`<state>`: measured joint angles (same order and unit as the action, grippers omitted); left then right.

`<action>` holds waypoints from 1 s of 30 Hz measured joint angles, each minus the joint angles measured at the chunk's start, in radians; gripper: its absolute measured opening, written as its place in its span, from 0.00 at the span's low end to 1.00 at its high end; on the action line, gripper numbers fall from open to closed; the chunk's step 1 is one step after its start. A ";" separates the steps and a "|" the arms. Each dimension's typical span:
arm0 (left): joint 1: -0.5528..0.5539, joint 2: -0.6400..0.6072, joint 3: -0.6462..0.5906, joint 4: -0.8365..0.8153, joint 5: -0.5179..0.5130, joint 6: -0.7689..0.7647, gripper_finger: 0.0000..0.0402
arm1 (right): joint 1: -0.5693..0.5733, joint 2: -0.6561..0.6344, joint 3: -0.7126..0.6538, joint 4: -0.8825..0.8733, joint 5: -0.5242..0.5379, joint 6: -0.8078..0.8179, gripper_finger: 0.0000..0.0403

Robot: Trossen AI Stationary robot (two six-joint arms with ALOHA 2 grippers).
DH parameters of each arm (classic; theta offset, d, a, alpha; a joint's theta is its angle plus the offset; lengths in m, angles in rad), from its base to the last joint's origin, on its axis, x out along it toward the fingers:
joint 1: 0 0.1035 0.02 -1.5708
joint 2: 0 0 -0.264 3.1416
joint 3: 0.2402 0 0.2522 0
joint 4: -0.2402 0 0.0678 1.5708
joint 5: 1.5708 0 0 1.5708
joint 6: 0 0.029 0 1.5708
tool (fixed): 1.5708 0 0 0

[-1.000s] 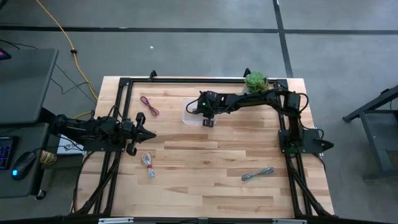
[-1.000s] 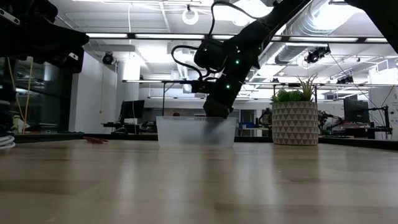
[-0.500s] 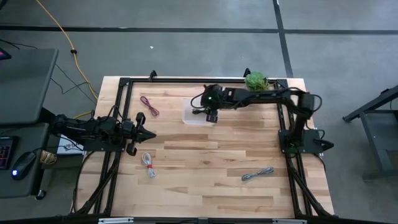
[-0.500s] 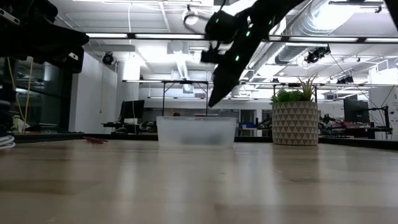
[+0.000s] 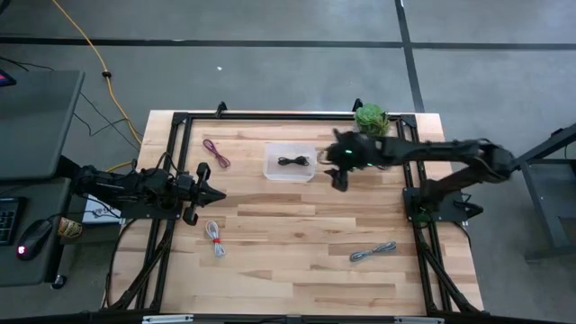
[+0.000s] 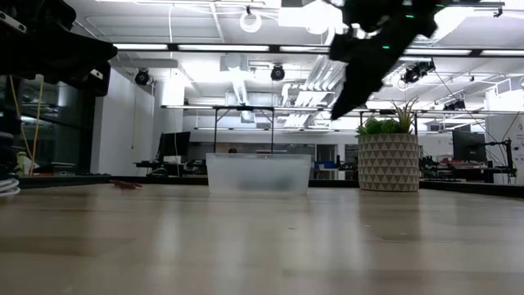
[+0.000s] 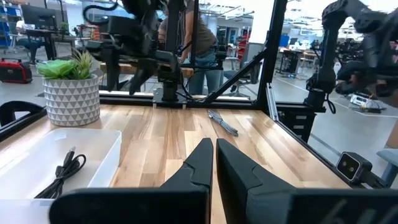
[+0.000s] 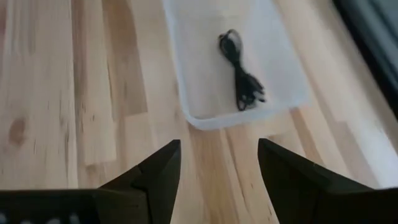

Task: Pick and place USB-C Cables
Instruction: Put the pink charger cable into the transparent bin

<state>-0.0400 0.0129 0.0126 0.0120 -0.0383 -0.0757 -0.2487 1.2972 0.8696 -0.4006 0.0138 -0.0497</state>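
A clear plastic tray (image 5: 274, 171) sits at the table's far middle, and the black cable (image 5: 291, 162) lies loosely coiled on its floor (image 8: 239, 71). The dark red cable (image 5: 216, 153) lies flat left of the tray. Near the left edge is the white-and-red cable (image 5: 214, 238). The grey cable (image 5: 373, 252) lies near right. My right gripper (image 5: 340, 179) hangs open above the table just right of the tray (image 8: 217, 155), touching nothing. My left gripper (image 5: 219, 193) waits shut at the left edge (image 7: 213, 146).
A potted green plant (image 5: 370, 117) stands at the far edge, right of the tray (image 6: 389, 160). Black frame rails run along the table's left, right and far sides. Bare wood lies between the tray and the two near cables.
My right gripper has risen out of the tray and swung toward the table's right, clear of the tray's rim. The black cable now shows lying in the tray, where the arm covered it before. The left arm has kept still.
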 joint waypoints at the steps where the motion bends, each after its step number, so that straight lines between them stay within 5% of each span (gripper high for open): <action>1: 0.000 0.000 0.000 0.000 0.000 0.000 0.01 | -0.002 -0.053 -0.055 0.044 0.002 0.013 0.51; 13: 0.000 0.000 0.000 0.000 0.000 0.000 0.01 | -0.002 -0.495 -0.445 0.696 0.031 -0.030 0.51; 30: 0.000 0.000 0.000 0.000 0.000 0.000 0.01 | -0.002 -0.483 -0.460 0.761 -0.007 -0.002 0.51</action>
<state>-0.0402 0.0131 0.0127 0.0120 -0.0383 -0.0757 -0.2504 0.8143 0.4095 0.3607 0.0071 -0.0521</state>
